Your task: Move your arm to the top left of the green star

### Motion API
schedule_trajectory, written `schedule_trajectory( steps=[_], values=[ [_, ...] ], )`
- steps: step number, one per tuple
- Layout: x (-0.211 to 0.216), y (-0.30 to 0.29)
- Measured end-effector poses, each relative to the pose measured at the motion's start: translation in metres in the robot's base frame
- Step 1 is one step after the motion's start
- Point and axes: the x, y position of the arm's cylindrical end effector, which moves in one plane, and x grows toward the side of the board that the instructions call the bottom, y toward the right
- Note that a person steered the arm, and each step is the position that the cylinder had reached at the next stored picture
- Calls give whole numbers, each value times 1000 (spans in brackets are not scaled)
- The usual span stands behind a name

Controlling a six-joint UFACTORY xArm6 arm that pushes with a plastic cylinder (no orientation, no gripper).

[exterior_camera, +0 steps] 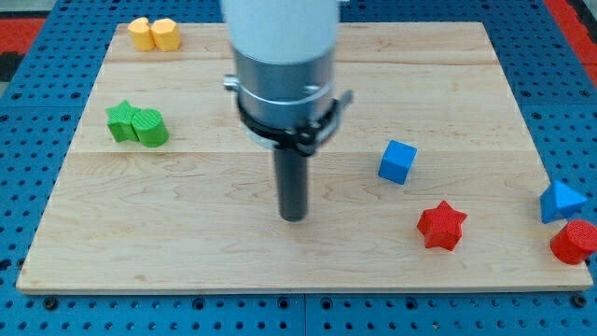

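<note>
The green star (119, 121) lies at the view's left on the wooden board, touching a green cylinder-like block (151, 128) on its right. My tip (293, 217) rests on the board near the middle, well to the right of and below the green star, apart from every block.
Two yellow blocks (153, 34) sit at the view's top left. A blue cube (397, 161) and a red star (441, 225) lie right of my tip. A blue triangular block (562, 201) and a red block (575, 243) sit at the right edge of the board (187, 243).
</note>
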Motion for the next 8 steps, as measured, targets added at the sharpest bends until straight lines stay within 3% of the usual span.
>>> schedule_trajectory(
  steps=[3,8],
  values=[
    [33,45],
    [48,57]
  ],
)
